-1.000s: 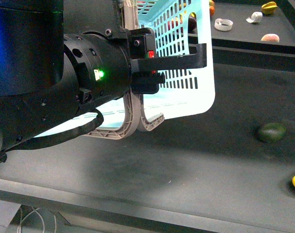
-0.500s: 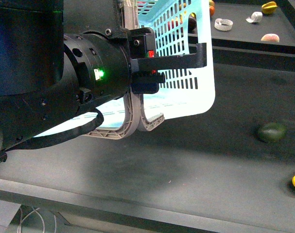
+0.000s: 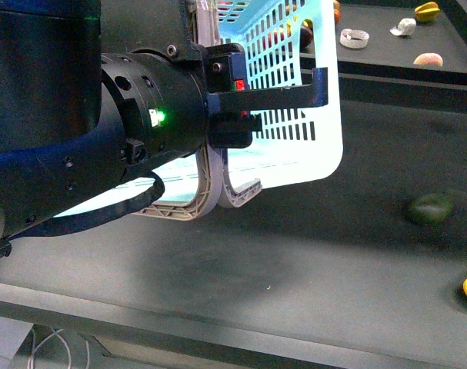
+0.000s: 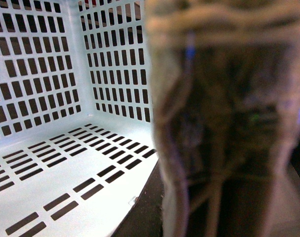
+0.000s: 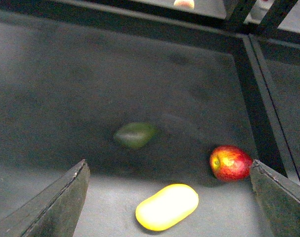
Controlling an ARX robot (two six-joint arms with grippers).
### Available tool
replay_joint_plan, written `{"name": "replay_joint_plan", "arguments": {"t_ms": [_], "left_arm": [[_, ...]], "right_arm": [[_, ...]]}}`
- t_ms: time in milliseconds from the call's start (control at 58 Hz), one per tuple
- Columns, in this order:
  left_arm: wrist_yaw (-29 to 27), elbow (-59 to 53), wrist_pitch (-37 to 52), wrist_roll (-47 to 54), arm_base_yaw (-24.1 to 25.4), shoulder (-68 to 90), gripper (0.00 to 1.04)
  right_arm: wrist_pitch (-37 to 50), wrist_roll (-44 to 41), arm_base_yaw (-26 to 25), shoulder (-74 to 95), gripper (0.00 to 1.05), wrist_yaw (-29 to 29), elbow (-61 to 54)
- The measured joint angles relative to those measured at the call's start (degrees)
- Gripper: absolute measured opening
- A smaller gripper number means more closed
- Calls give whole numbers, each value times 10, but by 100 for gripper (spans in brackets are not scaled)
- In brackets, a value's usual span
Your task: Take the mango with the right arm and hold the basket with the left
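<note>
Left fingers [image 3: 279,96] pinching the blue basket's [image 3: 329,146] handles [image 3: 210,196] at far left, right fingers [image 5: 61,202] spread wide over the worktop [image 5: 65,74] — yellow mango [image 5: 167,207] lying between them at near right, beside a red apple [image 5: 230,163].

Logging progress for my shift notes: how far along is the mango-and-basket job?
Done: the left gripper is clamped on the handles of the basket, holding it tilted. In hand: the right gripper hangs open above the mango, not touching it. Left: lower, close on the mango and lift it.
</note>
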Motion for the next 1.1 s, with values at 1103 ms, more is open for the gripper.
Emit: {"name": "replay_joint_plan", "arguments": {"t_ms": [1103], "left_arm": [[1, 0, 0, 0, 0, 0, 4]], "right_arm": [[-192, -572, -73, 432, 96, 15, 299]]}}
